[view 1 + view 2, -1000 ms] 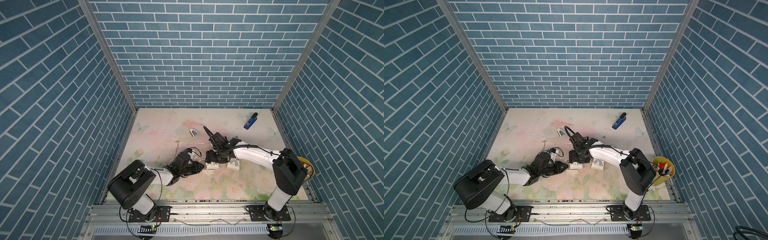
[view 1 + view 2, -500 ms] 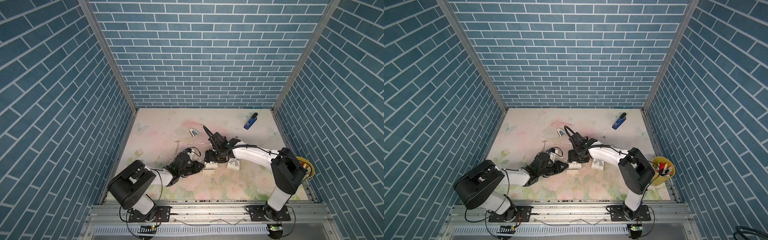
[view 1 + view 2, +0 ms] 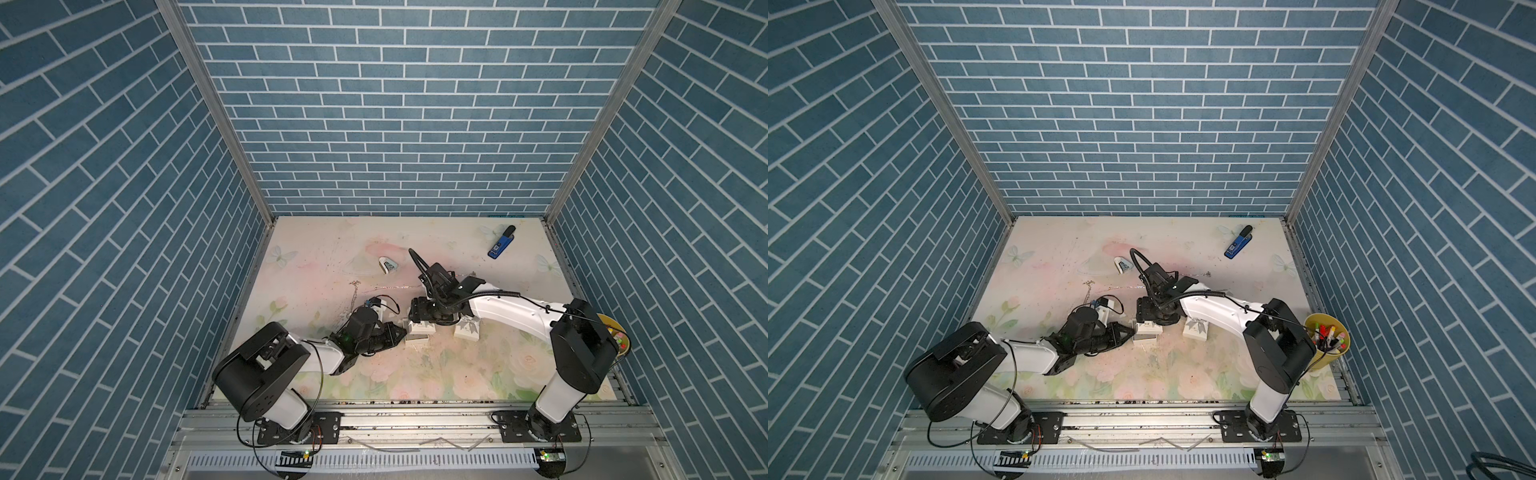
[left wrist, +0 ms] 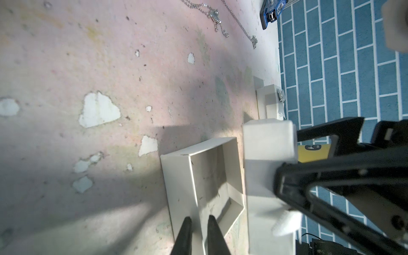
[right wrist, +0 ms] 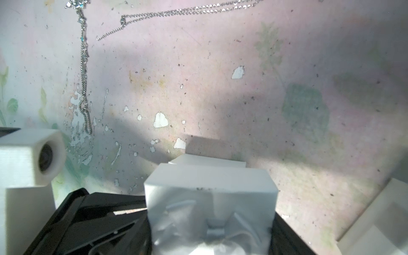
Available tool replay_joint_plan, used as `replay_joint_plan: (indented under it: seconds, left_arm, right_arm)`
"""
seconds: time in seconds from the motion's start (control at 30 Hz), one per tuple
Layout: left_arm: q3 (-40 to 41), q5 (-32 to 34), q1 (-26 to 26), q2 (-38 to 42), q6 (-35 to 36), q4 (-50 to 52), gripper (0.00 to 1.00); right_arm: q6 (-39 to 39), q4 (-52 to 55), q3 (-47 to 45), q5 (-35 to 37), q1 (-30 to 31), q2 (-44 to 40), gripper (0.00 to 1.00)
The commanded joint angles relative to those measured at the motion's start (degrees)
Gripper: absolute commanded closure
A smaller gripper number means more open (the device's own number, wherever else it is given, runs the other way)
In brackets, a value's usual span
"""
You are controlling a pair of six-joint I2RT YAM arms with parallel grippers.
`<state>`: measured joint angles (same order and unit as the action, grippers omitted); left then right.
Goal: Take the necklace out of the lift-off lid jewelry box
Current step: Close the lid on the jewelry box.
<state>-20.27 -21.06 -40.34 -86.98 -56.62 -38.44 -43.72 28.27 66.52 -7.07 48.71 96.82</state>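
Necklace [image 3: 354,293] lies loose on counter [image 3: 457,374], outside the box, just far of the left arm's wrist. Second chain [image 3: 392,286] stretches rightward beside it. Box base [image 4: 212,176] sits open and empty, near centre. Left hand [image 4: 199,217] is almost closed, fingers pinching the base's left wall. Right hand [image 3: 422,311] grips the bow-topped white lid [image 5: 209,187] right beside the base, on its far side. Another bowed white box [image 3: 466,330] sits further right, apart.
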Motion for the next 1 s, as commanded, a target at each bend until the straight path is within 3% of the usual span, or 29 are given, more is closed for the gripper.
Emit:
replay_joint_plan:
  seconds: [0.0,0.97]
  left_arm:
    - [0.5,1.2,-0.4,1.2,0.0,0.4,0.84]
    - [0.4,1.6,-0.7,1.8,0.3,0.9,0.84]
  right_arm:
    - [-2.9,-0.3,-1.7,-0.4,0.2,-1.6,0.35]
    - [-1.5,-2.2,-0.5,-2.5,0.2,2.5,0.36]
